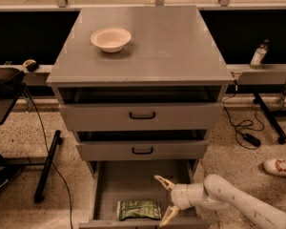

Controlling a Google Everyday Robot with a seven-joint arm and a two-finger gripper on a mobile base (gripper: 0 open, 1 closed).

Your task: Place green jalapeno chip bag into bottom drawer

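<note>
The green jalapeno chip bag (138,209) lies flat on the floor of the open bottom drawer (126,180), near its front wall. My gripper (165,200) hangs over the drawer's right side, just right of the bag. Its two pale fingers are spread wide and hold nothing. One finger (163,182) points up-left, the other (168,215) points down by the drawer's front edge. The white arm (238,202) comes in from the lower right.
The two upper grey drawers with black handles (142,115) are pulled out slightly. A white bowl (111,38) sits on the cabinet top. A black stand (47,165) and cables lie on the floor at left, a shoe (279,166) and cable at right.
</note>
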